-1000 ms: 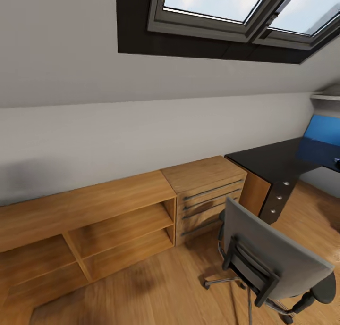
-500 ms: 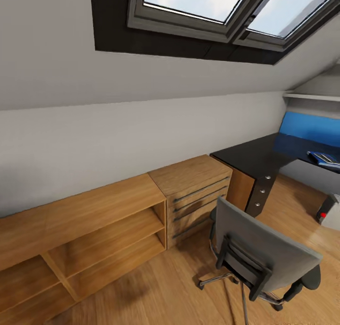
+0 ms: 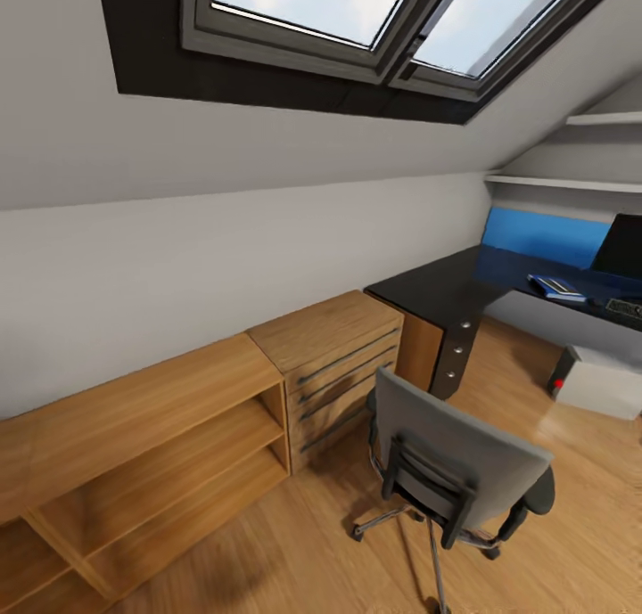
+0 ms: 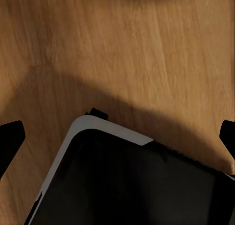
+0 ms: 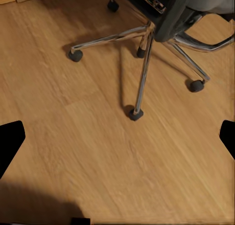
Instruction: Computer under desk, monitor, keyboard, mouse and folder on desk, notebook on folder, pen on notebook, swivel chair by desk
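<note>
Attic bedroom, wood floor (image 3: 267, 552), skylight overhead. We see the chair (image 3: 455, 467) on the floor, back toward us, short of the desk (image 3: 446, 289). Folder (image 3: 555, 287) lies on the desk, monitor (image 3: 622, 247) and keyboard (image 3: 624, 307) at its far right. Computer (image 3: 602, 380) stands on the floor below. Both our grippers, left (image 4: 117, 137) and right (image 5: 117, 137), hang with fingers spread wide, gripping nothing; the right wrist view looks down on the chair's chrome base.

An attic bedroom workspace: sloped skylight (image 3: 357, 17), black desk (image 3: 446, 293), swivel chair (image 3: 455, 462), wooden shelving (image 3: 152, 445).
</note>
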Controlling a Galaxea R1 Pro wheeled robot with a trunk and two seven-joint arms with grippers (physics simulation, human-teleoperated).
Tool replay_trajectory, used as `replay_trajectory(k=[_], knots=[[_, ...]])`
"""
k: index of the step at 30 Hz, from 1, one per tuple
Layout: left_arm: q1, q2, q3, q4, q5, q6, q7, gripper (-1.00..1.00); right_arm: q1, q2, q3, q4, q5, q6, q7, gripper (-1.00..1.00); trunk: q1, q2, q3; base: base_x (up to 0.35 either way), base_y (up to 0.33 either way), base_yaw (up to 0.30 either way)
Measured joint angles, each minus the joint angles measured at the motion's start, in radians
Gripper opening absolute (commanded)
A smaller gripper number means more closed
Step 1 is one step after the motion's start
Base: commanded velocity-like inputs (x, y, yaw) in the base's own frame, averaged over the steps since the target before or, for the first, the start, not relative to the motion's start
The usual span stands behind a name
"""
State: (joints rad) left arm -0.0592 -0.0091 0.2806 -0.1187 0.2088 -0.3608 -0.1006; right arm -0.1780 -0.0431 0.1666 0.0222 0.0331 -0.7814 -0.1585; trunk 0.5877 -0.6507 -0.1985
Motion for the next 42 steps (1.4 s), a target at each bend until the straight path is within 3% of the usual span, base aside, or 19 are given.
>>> replay_trajectory(k=[25,42], knots=[[0.000,0.000,0.000,0.000,0.000,-0.001,-0.001,1.00,0.000,0.000,-0.001,0.000,0.000,0.000,0.000,1.00,0.000,0.000,0.010,0.000,0.239,-0.256],[0.000,-0.001,0.000,0.000,0.000,-0.003,0.000,1.00,0.000,0.000,-0.001,0.000,0.000,0.000,0.000,1.00,0.000,0.000,0.018,0.000,0.034,-0.256]])
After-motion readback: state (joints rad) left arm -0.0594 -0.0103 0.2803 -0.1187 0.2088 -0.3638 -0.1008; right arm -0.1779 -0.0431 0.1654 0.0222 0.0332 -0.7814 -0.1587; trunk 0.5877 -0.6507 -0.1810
